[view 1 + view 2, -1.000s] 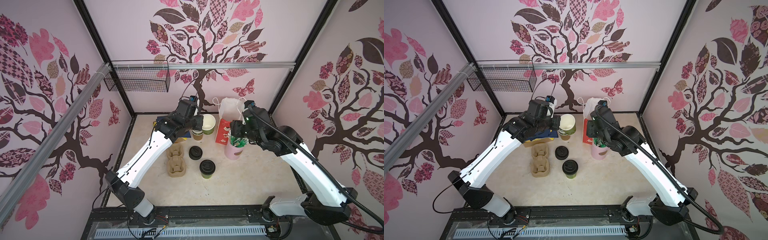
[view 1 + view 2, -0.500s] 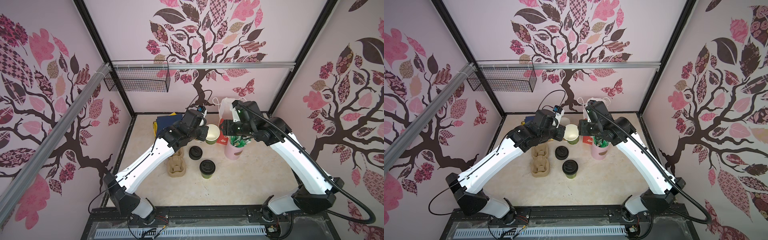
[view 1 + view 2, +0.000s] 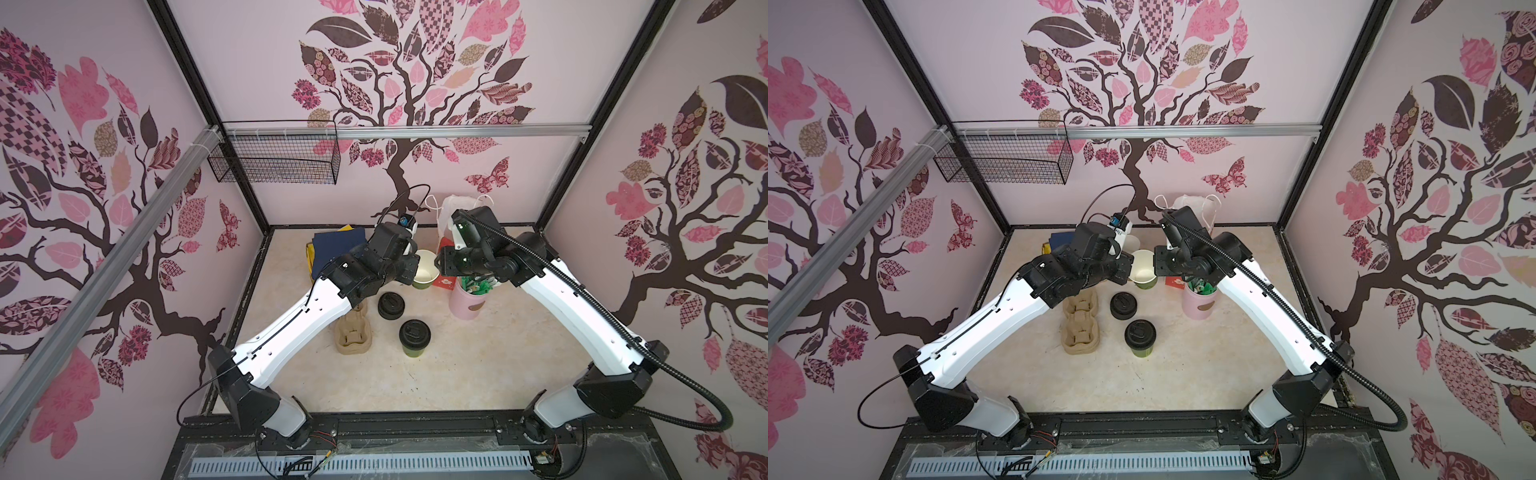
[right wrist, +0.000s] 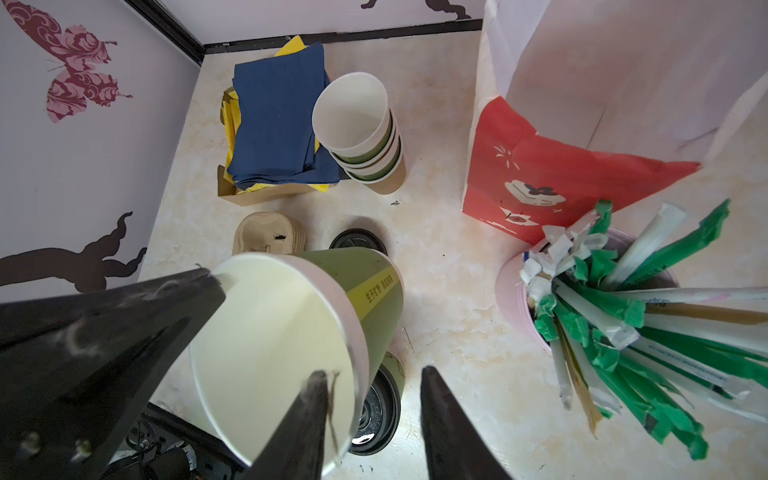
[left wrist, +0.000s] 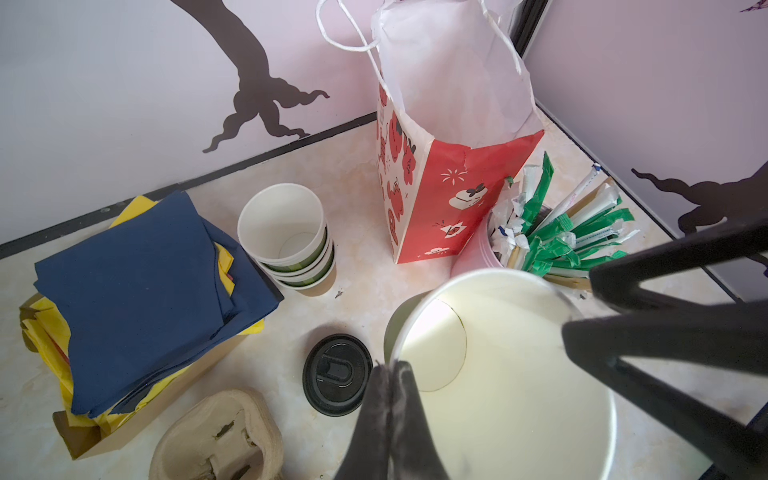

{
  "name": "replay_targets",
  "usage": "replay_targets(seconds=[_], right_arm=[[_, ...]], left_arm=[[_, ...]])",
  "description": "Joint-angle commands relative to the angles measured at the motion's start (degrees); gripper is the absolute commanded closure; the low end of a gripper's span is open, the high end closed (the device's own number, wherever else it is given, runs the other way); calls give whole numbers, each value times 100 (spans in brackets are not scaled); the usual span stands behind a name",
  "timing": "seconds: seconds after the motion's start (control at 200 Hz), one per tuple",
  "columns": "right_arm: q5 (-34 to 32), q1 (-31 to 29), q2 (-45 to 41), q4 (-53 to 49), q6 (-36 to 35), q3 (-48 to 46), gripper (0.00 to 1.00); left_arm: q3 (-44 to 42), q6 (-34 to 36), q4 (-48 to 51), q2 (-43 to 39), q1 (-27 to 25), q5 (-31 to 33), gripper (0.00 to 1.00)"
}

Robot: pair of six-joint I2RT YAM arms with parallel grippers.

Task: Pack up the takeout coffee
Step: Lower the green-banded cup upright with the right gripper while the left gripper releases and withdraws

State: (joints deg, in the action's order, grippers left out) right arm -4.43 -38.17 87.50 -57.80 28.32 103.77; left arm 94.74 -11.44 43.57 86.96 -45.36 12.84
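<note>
Left wrist view: left gripper [image 5: 390, 370] clamps rim of lidless green paper cup [image 5: 498, 374]; right gripper [image 5: 579, 303] straddles opposite rim, jaws apart.

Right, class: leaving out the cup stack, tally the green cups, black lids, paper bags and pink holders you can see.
Green cups: 2, the open cup and the lidded cup.
Black lids: 2, the loose lid and the one on the lidded cup.
Paper bag: 1
Pink holder: 1
Total: 6
</note>
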Motion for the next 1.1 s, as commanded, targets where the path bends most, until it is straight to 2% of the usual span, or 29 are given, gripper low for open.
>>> replay_targets(seconds=[0.0,0.325,0.69,0.795,0.96,1.025,1.095], right_arm=[[-98,13,75,79,252,-89,63],[-100,14,128,320,379,-290,75],[-143,12,108,392,466,-322,94],[-146,19,40,392,479,-323,98],[-252,16,-113,212,466,-300,99],[-348,16,-238,69,400,-329,99],[-472,13,-434,-103,269,-425,100]], left_arm=[[-144,57,-108,-126,-34,105,100],[-122,81,-112,-89,-77,105,100],[-87,89,-137,-71,-122,109,100],[-79,72,-194,-125,-122,106,89],[-83,30,-400,-370,-122,158,54],[-187,-37,-537,-562,-122,281,44],[-399,-131,-767,-835,-115,550,37]])
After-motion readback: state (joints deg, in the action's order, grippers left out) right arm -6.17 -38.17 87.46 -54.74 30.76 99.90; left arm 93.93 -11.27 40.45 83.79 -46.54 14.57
